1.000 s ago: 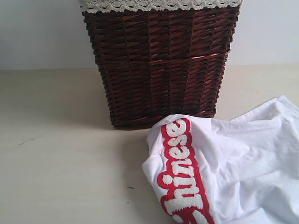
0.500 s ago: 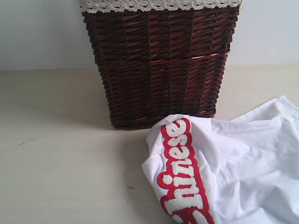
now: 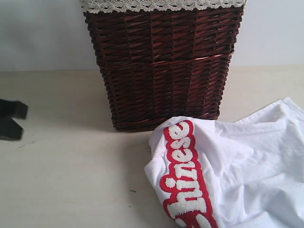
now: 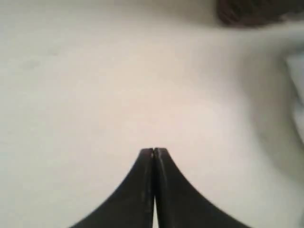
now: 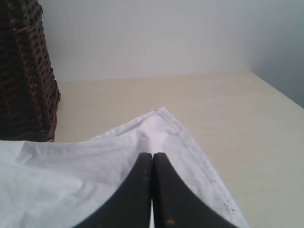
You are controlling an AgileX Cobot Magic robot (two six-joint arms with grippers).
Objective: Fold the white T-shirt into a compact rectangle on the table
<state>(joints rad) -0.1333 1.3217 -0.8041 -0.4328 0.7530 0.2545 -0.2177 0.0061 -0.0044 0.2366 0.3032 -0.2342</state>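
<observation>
The white T-shirt [image 3: 237, 166] lies crumpled on the table [image 3: 61, 180] at the lower right, its red-outlined fuzzy lettering [image 3: 183, 175] facing up along its left fold. A hemmed corner of the shirt [image 5: 161, 118] shows in the right wrist view. My right gripper [image 5: 153, 154] hovers well above that cloth, shut, with nothing seen between its tips; it is outside the exterior view. My left gripper [image 4: 154, 150] is shut over bare table, far left of the shirt. A black part of the left arm [image 3: 10, 110] shows at the exterior view's left edge.
A tall dark wicker basket [image 3: 161, 66] with white lace trim [image 3: 161, 4] stands at the back centre, touching the shirt's far edge. A pale wall [image 3: 38, 33] runs behind. The table's right edge [image 5: 280, 95] lies beyond the shirt corner.
A black part of the left arm has come into the exterior view at the left edge. The shirt and basket have not moved.
</observation>
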